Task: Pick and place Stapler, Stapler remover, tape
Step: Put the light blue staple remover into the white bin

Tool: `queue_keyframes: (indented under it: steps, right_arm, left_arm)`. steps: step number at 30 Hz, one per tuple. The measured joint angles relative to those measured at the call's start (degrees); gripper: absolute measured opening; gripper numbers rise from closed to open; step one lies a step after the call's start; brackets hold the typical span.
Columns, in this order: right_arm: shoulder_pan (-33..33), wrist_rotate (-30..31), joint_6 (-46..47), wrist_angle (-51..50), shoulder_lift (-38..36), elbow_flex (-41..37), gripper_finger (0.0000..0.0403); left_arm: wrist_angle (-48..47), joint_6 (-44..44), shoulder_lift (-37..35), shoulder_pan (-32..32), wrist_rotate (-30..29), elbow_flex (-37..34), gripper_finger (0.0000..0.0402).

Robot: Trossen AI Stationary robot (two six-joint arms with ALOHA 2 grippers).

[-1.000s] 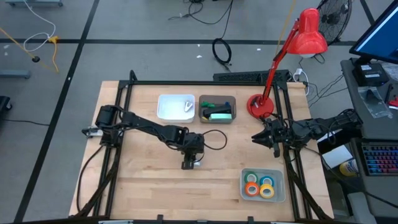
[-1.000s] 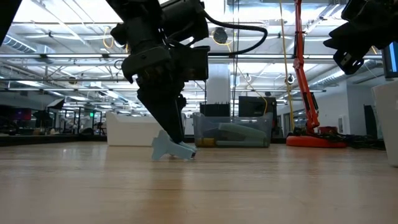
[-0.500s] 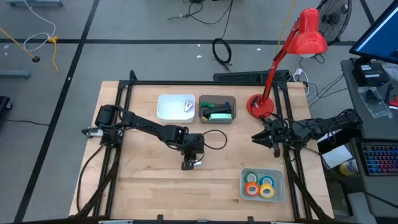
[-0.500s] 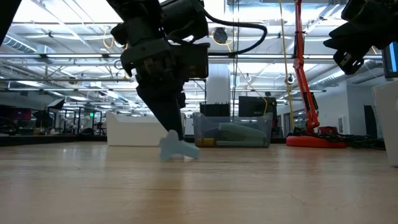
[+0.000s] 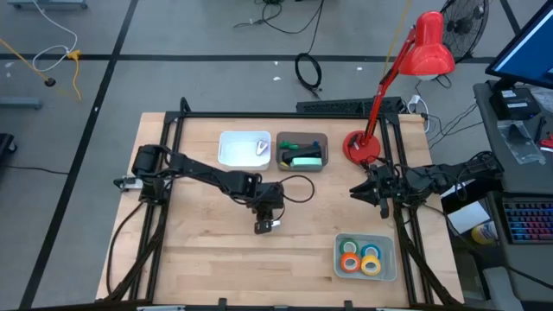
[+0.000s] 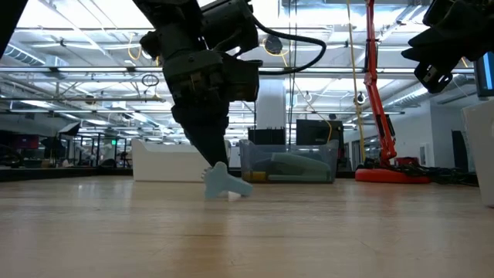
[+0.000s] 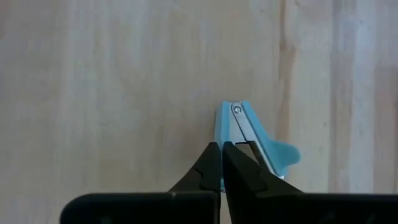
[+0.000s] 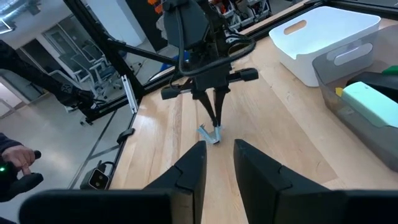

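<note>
Wooden table point(image 5: 199, 233) amid open, gray-floored workshop

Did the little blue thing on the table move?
Yes. The blue staple remover slid sideways toward the clear bin in the low view.

colours on the table

the table point(image 5: 199, 259) is pale wood with a straight grain. the stapler remover point(image 7: 255, 140) is light blue with a silver metal strip. at 12 o'clock sit a white bin point(image 5: 243, 149) and a clear grey bin point(image 5: 301, 152) holding a mint-green stapler point(image 5: 306, 161). at 5 o'clock the tape point(image 5: 361, 258) shows orange, green, blue and yellow rolls with pale cores. at 1 o'clock the lamp point(image 5: 406, 60) is bright red. both arms are black.
</note>
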Motion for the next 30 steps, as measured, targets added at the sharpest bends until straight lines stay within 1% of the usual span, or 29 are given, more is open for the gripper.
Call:
queue_keyframes:
  steps: [6, 11, 13, 16, 20, 26, 28, 30]
  right_arm:
    - [0.0, 0.0, 0.0, 0.0, 0.0, 0.0, 0.0073]
    - [0.0, 0.0, 0.0, -0.1, 0.1, 0.0, 0.0073]
    - [0.0, 0.0, 0.2, 0.0, 0.2, 0.0, 0.0073]
    - [0.0, 0.0, 0.2, -0.2, 0.4, 0.0, 0.0073]
    - [0.0, 0.0, 0.0, -0.1, 0.6, 0.0, 0.0073]
    - [0.0, 0.0, 0.0, -0.2, 0.6, 0.0, 0.0073]
    - [0.0, 0.0, 0.0, -0.2, 0.6, 0.0, 0.0073]
    - [0.0, 0.0, 0.0, -0.1, 0.6, 0.0, 0.0073]
  left_arm:
    - [-1.6, -1.7, -2.2, 1.2, -0.6, 1.1, 0.0002]
    - [-3.5, -2.1, -6.7, 2.3, -0.7, 3.3, 0.0002]
    - [-6.7, -2.0, -8.9, 2.9, -1.9, 4.8, 0.0001]
    - [-14.0, -1.7, -13.2, 4.3, -7.3, 7.6, 0.0001]
    - [-22.3, -1.9, -19.3, 7.0, -17.3, 10.5, 0.0001]
    - [-26.6, -4.0, -27.9, 12.9, -31.5, 11.3, 0.0001]
    - [-29.0, -5.8, -29.2, 15.5, -34.9, 11.3, 0.0001]
    - [-30.4, -8.7, -29.8, 18.2, -36.9, 11.3, 0.0001]
